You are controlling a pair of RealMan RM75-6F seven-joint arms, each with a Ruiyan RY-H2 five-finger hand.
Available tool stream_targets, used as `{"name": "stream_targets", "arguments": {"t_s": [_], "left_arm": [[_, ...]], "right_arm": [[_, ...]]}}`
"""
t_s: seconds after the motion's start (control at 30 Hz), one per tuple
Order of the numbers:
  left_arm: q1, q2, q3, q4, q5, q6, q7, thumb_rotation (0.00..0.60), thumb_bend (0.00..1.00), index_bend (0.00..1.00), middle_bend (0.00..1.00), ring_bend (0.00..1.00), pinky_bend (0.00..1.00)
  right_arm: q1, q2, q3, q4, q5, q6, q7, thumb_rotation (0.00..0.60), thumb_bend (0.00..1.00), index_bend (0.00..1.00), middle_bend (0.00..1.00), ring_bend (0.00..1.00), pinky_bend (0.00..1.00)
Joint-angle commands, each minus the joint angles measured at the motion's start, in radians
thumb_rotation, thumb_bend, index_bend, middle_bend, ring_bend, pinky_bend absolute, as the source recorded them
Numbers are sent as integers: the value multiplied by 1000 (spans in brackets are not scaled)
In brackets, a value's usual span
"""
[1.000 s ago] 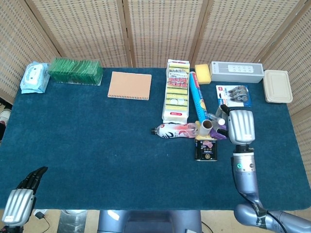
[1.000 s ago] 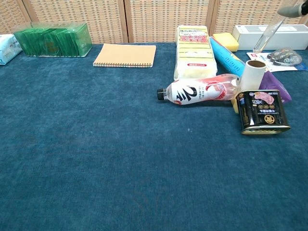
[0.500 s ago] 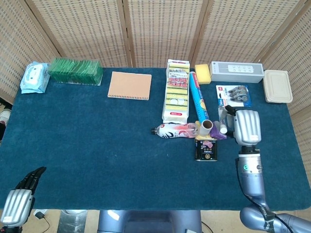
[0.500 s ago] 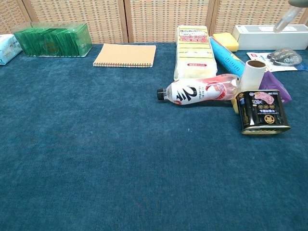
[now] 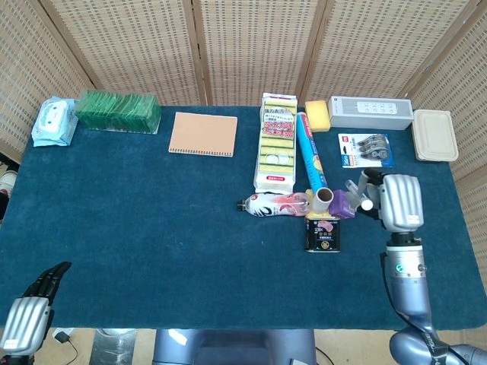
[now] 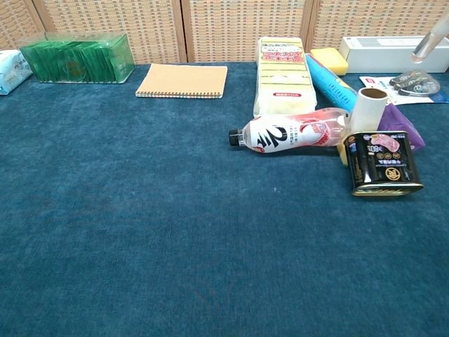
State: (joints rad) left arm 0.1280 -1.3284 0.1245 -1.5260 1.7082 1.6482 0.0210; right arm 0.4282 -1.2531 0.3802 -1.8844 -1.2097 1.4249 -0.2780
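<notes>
Right hand [image 5: 399, 201] pinches a clear tube [image 5: 359, 190], long axis slanting up-left, just right of purple packet [image 5: 342, 204].

One bottle [image 5: 272, 204], one tin can [image 5: 322, 233], one spiral notebook [image 5: 202, 134] and one yellow sponge [image 5: 317, 115] are counted on the desk [image 5: 137, 220].

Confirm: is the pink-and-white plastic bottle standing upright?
No, the pink-and-white plastic bottle lies on its side on the blue tablecloth, black cap pointing left.

Silver ribbed robot hand [image 5: 400, 201] — blk fingers, grey-blue arm
</notes>
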Motion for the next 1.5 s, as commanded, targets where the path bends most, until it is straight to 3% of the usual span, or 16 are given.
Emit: {"name": "stream_targets", "arguments": {"t_s": [0.03,0.3,0.47,0.67,0.77,0.87,0.93,1.0,1.07,1.13,1.27,1.37,1.5], "left_arm": [[1,1,0,0,0,1,-1,600,200,78,142,154,304],[4,5,-3,3,-5,7,-11,600,201,79,142,155,305],[5,9,-5,1,-7,9,-17,600,200,81,142,154,306],[9,14,-2,-2,2,19,-21,600,201,82,141,155,306],[9,14,-4,-1,-4,17,-24,600,201,83,141,154,307],[4,15,-8,-6,-9,9,-23,600,200,84,141,154,307],[5,17,-5,-12,1,14,-15,600,200,85,141,154,307],[9,17,0,-15,12,23,-12,600,201,85,142,155,307],[12,16,1,-14,14,28,-14,600,200,85,142,155,307],[13,16,-1,-11,6,25,-17,600,200,85,142,155,307],[6,16,-7,-20,-3,11,-9,600,201,90,142,155,307],[11,16,3,-25,18,23,-7,600,201,91,142,154,308],[16,15,6,-16,18,26,-14,600,201,91,142,154,308]], "right_arm": [[-12,32,-4,-35,-7,-3,18,600,374,777,928,995,903],[-35,119,3,-109,13,-34,86,600,402,802,960,1000,939],[-78,234,-50,-218,-81,-78,162,600,409,805,970,1000,972],[-37,269,5,-160,81,-128,164,600,421,805,979,1000,996],[-21,271,5,-154,130,-149,128,600,423,805,981,1000,998],[-50,346,-65,-248,14,-225,184,600,425,805,983,1000,998],[-66,386,-66,-224,-12,-223,226,600,424,805,983,1000,998],[-55,329,-33,-154,80,-146,165,600,425,805,985,1000,998],[-46,273,-40,-129,104,-86,65,600,428,805,987,1000,997],[-56,245,-87,-159,50,-65,19,600,429,804,987,1000,996],[-89,321,-215,-264,-189,-159,137,600,429,804,987,1000,994],[-103,333,-205,-266,-226,-118,172,600,429,804,987,1000,994],[-112,300,-206,-295,-209,-75,49,600,430,805,987,1000,994]]}}
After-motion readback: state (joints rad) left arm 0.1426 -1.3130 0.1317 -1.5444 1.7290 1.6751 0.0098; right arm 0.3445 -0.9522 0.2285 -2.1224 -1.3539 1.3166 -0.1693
